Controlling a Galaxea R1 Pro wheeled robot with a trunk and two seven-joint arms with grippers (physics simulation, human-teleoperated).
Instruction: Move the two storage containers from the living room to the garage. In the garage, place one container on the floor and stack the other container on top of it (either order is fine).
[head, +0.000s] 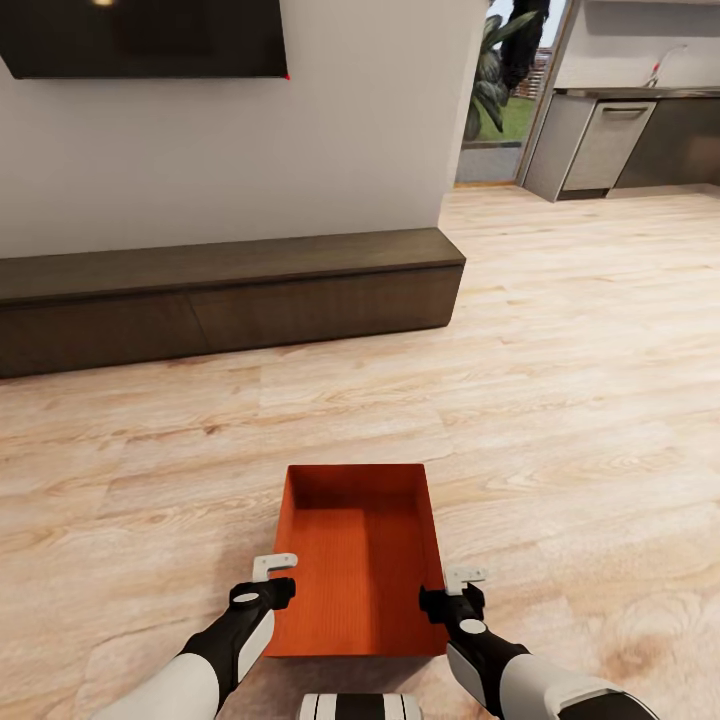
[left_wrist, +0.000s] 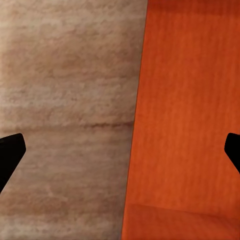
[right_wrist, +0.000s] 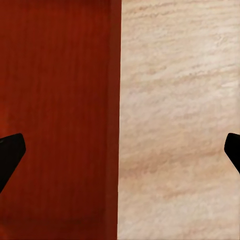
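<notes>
A long dark low cabinet (head: 230, 295) runs along the white wall (head: 330, 130) across the left and centre of the frame. A black screen (head: 145, 38) hangs upper left. Upper right, grey kitchen units (head: 605, 145) stand beside a green plant (head: 495, 75).

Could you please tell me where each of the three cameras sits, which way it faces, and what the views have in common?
Head view: from the robot's head, looking forward and down at the orange-red storage container on the wood plank floor, with the long dark cabinet beyond; both arms show, left gripper and right gripper at the container's side walls.
Left wrist view: looks down along its dark fingers, which straddle a container wall.
Right wrist view: the same, with its fingers straddling the opposite wall.
Shared: all three show the container and floor.
</notes>
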